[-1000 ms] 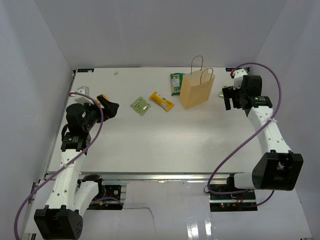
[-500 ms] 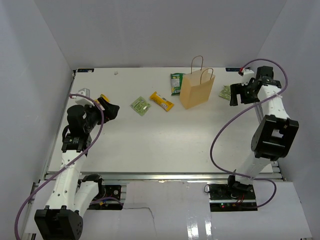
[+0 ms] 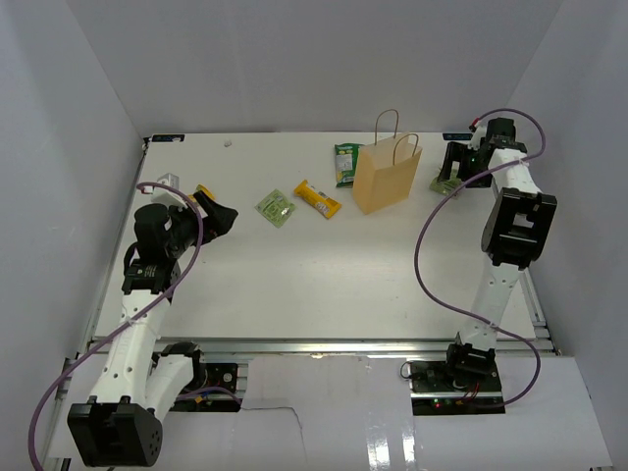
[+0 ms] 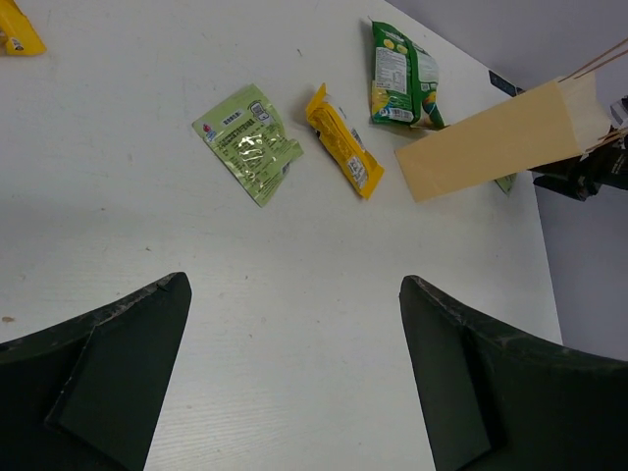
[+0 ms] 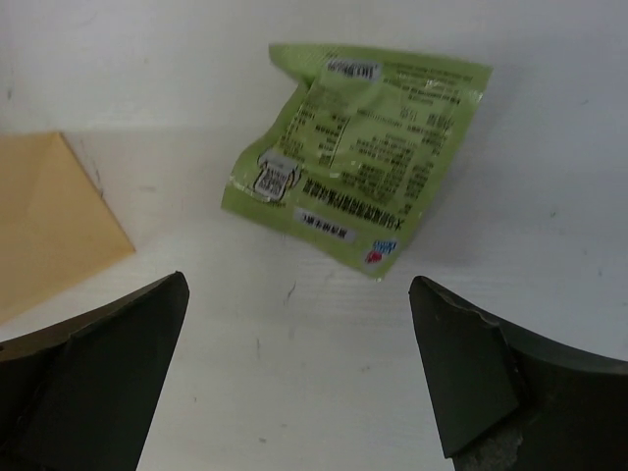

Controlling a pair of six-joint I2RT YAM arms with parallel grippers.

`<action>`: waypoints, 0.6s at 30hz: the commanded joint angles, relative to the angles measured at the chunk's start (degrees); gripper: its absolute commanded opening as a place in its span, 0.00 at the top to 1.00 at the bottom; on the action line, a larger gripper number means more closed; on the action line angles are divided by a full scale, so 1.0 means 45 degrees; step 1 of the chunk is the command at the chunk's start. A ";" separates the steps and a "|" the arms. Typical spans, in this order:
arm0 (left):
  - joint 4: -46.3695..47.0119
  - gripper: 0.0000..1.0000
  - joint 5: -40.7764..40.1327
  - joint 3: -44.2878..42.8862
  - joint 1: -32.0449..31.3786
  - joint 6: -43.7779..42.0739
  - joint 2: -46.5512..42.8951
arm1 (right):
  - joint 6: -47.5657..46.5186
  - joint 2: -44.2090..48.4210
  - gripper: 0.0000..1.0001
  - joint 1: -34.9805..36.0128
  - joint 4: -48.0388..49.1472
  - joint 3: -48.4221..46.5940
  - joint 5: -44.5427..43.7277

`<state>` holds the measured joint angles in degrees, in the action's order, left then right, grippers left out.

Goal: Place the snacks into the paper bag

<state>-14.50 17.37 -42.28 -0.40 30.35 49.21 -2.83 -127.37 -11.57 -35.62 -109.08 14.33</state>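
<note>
Right end effector (image 5: 299,285) is being held with fingers spread wide, nothing between them, hovering over a pale-green packet (image 5: 358,157) that is lying flat on the table (image 5: 294,324), in the upper middle of the right wrist view. In the top view this packet is lying just right of the paper bag (image 3: 386,177), apart from it. The packet is being judged light, thin and crinkly, its film probably slippery and slightly puffed; a pinch across one raised edge or corner is being favoured, since the flat face is offering little to bite. It is nearly square, so hardly any long axis is being shown. It is sitting skewed, one corner pointing down-frame toward the fingers and the sealed edge running along the top. The bag is standing upright, its mouth and handles up, and is being judged light and easily tipped. Left end effector (image 4: 294,285) is likewise being held spread and empty.
</note>
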 commanded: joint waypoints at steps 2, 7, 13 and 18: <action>-0.0098 0.02 0.0184 -0.0623 -0.0008 0.0580 0.0079 | 0.1429 -0.0776 0.04 0.0228 0.1096 -0.1228 -0.1308; -0.0137 0.02 -0.0011 -0.0526 -0.0008 0.1145 -0.0017 | 0.1741 -0.1597 0.07 0.0248 0.1391 -0.1913 -0.1757; -0.0253 0.02 -0.0226 -0.0194 -0.0008 0.1518 -0.0447 | 0.1996 -0.2339 0.13 0.0267 0.1587 -0.2244 -0.1816; -0.0488 0.02 -0.0343 -0.0213 -0.0008 0.1517 -0.0623 | 0.1918 -0.2749 0.21 0.0287 0.1645 -0.2187 -0.2245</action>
<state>-15.81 16.69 -43.00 -0.40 36.51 47.68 5.21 -138.19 -10.41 -29.50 -117.03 6.02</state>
